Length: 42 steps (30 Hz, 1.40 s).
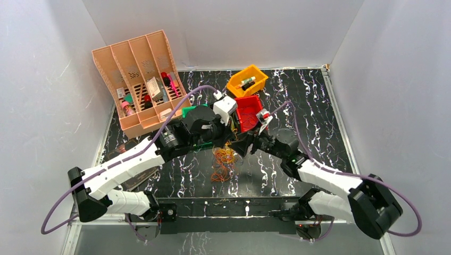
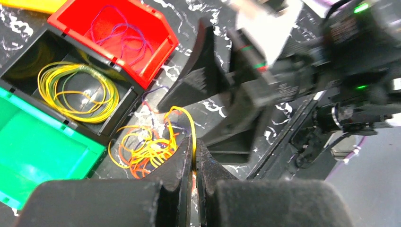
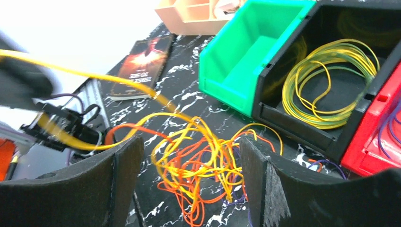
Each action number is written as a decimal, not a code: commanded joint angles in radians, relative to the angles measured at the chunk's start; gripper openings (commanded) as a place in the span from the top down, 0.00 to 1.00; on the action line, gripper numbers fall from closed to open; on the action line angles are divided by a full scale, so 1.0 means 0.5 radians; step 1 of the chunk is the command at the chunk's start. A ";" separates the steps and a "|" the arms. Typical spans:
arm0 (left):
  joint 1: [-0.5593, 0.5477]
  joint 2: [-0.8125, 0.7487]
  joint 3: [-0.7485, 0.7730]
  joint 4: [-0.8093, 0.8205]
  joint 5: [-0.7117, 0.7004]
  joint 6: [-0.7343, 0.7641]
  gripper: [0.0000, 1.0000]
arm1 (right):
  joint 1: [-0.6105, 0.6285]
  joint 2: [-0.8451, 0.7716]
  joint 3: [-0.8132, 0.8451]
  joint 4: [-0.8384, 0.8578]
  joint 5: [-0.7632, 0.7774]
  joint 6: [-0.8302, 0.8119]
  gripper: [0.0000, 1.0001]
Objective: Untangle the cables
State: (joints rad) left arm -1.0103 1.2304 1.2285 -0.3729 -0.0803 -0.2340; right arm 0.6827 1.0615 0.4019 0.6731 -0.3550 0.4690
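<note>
Pinching one yellow cable (image 2: 191, 124) tight in left gripper (image 2: 194, 153), fingers pressed together, loop arching up off pile. Got right gripper (image 3: 188, 146) spread wide, gripping nothing, framing orange-yellow tangle (image 3: 198, 179) down on table (image 1: 319, 106). Tangle just beside black bin (image 3: 288, 120) holding yellow-green coil (image 3: 326, 90). Green bin (image 3: 236, 66) on one side of that, red bin (image 2: 156, 52) on other, purple wire (image 2: 118, 33) inside.

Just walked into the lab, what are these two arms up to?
They're working on a tangle of orange and yellow cables on the table. The left gripper is shut on one yellow cable stretched up from the pile; the right gripper hangs open over it. The black bin holds yellow loops.
</note>
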 commanded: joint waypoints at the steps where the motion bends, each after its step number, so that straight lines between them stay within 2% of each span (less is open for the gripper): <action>1: -0.007 0.001 0.203 -0.053 0.168 0.034 1.00 | 0.056 0.196 0.108 0.312 0.353 0.011 0.18; 9: -0.008 0.037 0.492 -0.192 0.229 0.066 1.00 | 0.180 0.686 0.239 0.440 0.301 0.013 0.27; 17: -0.007 0.089 0.966 -0.333 0.024 0.162 1.00 | 0.343 0.904 0.129 0.453 0.463 0.070 0.39; 23: -0.007 0.111 1.276 -0.396 -0.135 0.246 1.00 | 0.368 0.929 -0.002 0.510 0.519 0.141 0.58; 32: -0.007 0.224 1.803 -0.513 -0.335 0.425 1.00 | 0.377 0.896 -0.178 0.408 0.615 0.207 0.73; 37: -0.007 0.321 1.989 -0.541 -0.430 0.563 1.00 | 0.380 0.803 -0.330 0.313 0.649 0.230 0.95; 42: -0.007 0.381 2.106 -0.531 -0.580 0.692 1.00 | 0.386 0.550 -0.505 0.132 0.727 0.273 0.98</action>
State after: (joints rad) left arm -1.0103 1.4025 2.2314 -0.6262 -0.2905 0.0296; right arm 0.8669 1.4322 0.2054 0.8246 -0.0437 0.5896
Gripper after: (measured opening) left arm 0.013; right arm 0.065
